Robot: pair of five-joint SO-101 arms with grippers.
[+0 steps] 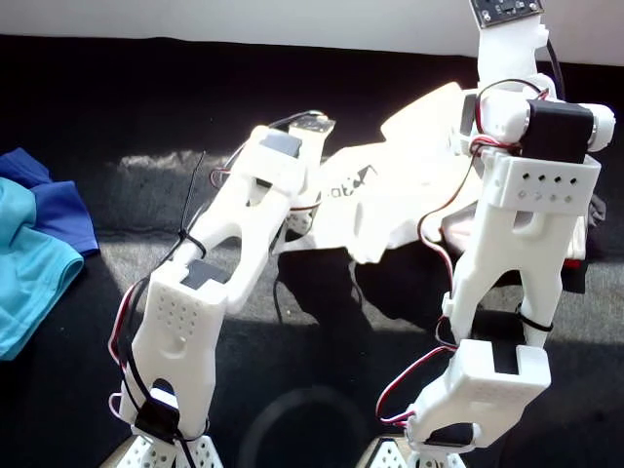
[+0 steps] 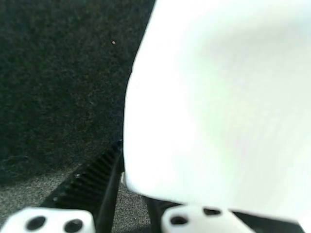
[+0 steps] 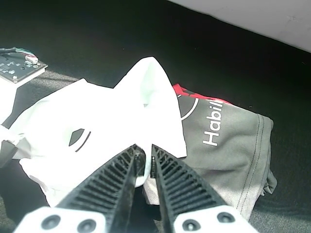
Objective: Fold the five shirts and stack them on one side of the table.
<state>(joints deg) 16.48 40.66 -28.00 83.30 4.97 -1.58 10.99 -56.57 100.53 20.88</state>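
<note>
Plainly, the white shirt [image 1: 390, 185] is partly lifted off the black counter near the middle, its right end held up by the right hand. Its long axis slants from the left hand [image 2: 127, 154] at one end toward the right hand [image 3: 144, 154] at the other. The right hand is raised well above the counter at the shirt's right end with its jaws drawn almost together, only a slit between them; some cloth is caught in that slit. The left hand is pressed up against the white fabric, which covers most of it, so I cannot tell whether it grips or not. Just beyond the right end, a folded gray shirt [image 3: 228, 145] lies with a red edge showing beneath it, and the white shirt overlaps its border. The blue shirts [image 1: 39, 234] are heaped well apart, at the counter's left edge. Since the folded pile is on the right, the white shirt probably has to travel that way, and the right hand is the nearer one.
</note>
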